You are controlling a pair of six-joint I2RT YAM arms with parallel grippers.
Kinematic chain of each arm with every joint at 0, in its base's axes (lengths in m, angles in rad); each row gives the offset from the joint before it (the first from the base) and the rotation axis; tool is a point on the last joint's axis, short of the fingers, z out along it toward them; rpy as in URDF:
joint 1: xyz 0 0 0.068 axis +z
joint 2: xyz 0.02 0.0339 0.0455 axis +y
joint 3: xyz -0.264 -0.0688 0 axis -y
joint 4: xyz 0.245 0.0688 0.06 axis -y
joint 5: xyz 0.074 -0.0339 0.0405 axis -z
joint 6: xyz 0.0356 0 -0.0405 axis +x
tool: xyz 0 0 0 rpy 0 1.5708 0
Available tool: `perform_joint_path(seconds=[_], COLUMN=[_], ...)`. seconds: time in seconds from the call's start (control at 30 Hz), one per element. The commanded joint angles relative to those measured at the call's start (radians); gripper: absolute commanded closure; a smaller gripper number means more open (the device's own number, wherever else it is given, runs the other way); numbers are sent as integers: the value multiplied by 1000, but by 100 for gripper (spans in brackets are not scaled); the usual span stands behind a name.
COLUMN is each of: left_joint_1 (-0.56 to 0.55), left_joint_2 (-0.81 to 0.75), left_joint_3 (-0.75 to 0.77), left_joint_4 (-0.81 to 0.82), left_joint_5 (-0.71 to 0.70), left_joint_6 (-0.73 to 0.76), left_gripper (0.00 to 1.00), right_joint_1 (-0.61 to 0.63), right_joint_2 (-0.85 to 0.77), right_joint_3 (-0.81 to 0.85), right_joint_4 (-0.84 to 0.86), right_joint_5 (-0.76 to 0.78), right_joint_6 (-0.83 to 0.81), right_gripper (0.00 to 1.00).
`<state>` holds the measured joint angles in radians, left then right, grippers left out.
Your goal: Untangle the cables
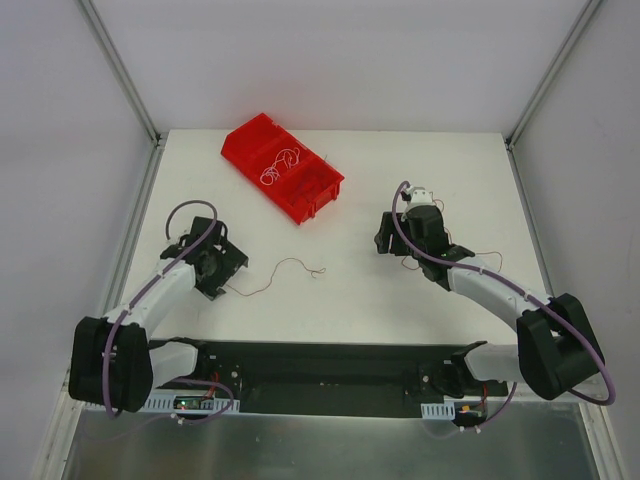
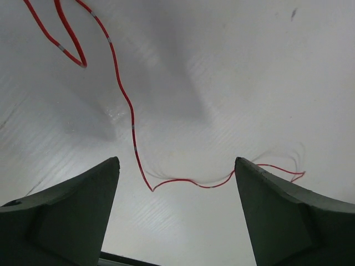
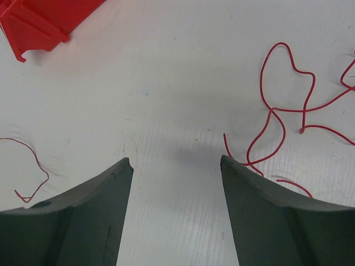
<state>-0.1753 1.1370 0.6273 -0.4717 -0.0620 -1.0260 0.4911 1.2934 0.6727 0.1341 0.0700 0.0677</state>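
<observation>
Wide and empty, the left gripper (image 2: pixel 176 166) straddles one red cable (image 2: pixel 133 128) toward the near edge, the right gripper (image 3: pixel 176 162) flanks a second red cable (image 3: pixel 272 111) rightward, seemingly separated deliberately; a whitish tangle (image 1: pixel 280 165) lies in the far-edge bin (image 1: pixel 302 207).

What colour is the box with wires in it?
The box is bright red, clearest in the top view.

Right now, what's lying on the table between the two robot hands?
In the top view, one thin red cable curls on the white table between the left gripper and the right gripper. The rest of that stretch is bare.
</observation>
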Motion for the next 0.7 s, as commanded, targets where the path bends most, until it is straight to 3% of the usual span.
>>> perform_joint_path(seconds=[0.0,0.13,0.2,0.27,0.33,0.53,0.67], left_joint_1=[2,2,2,0,-7,-110,-159], left_joint_2=[98,159,164,150,112,-8,-55], left_joint_3=[41,58,58,64,84,201,265], left_joint_4=[-13,39,77,99,142,148,148], left_joint_5=[-2,48,109,164,273,444,612], left_joint_6=[-14,41,79,128,248,498,583], left_gripper=[21,49,81,95,100,100,100], right_joint_1=[4,6,4,6,6,14,38], right_joint_2=[-6,-13,-20,-25,-29,-63,-144], right_joint_3=[28,31,30,30,30,8,-37], right_joint_4=[22,15,15,13,16,61,197], right_joint_5=[-3,-1,2,-7,-25,-59,-335], right_joint_6=[11,7,4,-5,-12,-49,-104], right_gripper=[32,32,32,32,32,32,30])
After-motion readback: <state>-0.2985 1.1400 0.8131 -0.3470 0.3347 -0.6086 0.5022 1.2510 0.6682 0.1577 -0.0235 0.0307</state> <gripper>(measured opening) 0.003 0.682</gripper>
